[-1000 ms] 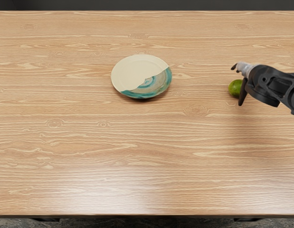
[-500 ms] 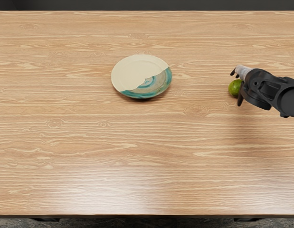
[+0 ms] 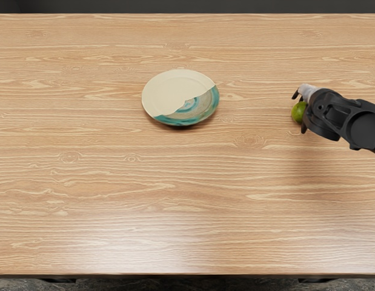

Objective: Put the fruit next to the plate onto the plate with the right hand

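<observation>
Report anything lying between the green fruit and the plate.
Nothing visible does: only wood table shows between the green fruit and the plate, which lies toward the picture's left. The right robot hand sits against the fruit, with nothing between them.

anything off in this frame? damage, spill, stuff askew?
Only the plate: cream over most of it, teal swirls at lower right, split by a jagged line. Crack or glaze, can't tell. Green fruit sits at the right hand, partly hidden.
</observation>
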Available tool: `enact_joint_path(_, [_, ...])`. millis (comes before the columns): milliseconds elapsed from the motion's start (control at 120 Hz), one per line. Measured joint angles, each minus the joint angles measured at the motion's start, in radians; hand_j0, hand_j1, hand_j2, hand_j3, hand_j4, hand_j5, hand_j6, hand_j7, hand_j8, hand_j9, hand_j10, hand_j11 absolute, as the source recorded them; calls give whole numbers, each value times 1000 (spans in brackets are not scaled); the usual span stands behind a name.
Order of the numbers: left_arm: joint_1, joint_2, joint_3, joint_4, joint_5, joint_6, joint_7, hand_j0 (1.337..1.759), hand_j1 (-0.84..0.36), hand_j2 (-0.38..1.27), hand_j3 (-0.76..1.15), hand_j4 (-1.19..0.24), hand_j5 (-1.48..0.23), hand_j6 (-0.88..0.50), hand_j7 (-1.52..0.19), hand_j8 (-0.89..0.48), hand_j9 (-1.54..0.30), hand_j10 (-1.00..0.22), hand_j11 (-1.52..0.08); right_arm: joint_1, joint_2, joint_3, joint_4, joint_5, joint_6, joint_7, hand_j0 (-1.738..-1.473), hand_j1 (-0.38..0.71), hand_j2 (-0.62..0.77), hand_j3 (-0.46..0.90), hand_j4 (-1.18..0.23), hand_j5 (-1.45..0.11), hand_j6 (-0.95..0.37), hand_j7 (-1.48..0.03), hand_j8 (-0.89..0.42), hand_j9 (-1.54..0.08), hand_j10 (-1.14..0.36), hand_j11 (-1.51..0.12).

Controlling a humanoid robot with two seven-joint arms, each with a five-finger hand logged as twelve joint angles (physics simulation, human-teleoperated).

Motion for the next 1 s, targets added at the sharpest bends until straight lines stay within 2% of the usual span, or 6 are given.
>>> enact_joint_path(150, [0,0,0,0,0,0,0,1658,331,3,0,-15,-19,-15,-19,-15,-19,-15,-19,-5,31,-1,-41,-6,-1,0,-1658,80,-64,0,-385,-465,-380,-473,-293,-474,-380,-475])
enact_joint_path(417, [0,0,0,0,0,0,0,1658,331,3,0,-15,-19,-15,-19,-15,-19,-15,-19,-10,41,0,-56,-8,-2,0,-1657,200,-69,0,-517,-601,-312,-617,-251,-618,-377,-612])
enact_joint_path(525, [0,0,0,0,0,0,0,1658,331,3,0,-15,-19,-15,-19,-15,-19,-15,-19,-14,42,0,-64,-1,-3,0,-1656,228,-77,-1,-544,-616,-337,-647,-320,-642,-455,-635])
enact_joint_path(658, [0,0,0,0,0,0,0,1658,331,3,0,-15,-20,-15,-19,-15,-19,-15,-19,-19,42,2,-71,4,-1,0,-1649,247,-111,-1,-553,-692,-299,-718,-282,-729,-489,-723])
enact_joint_path(792, [0,0,0,0,0,0,0,1658,331,3,0,-15,-20,-15,-20,-15,-20,-15,-20,-13,42,6,-73,11,3,0,-1649,250,39,0,-579,-780,-336,-782,-293,-803,-508,-797])
enact_joint_path(1000, [0,0,0,0,0,0,0,1658,331,3,0,-15,-20,-15,-20,-15,-20,-15,-20,21,37,15,-74,37,13,0,-1647,237,36,-1,-583,-850,-333,-833,-286,-863,-506,-866])
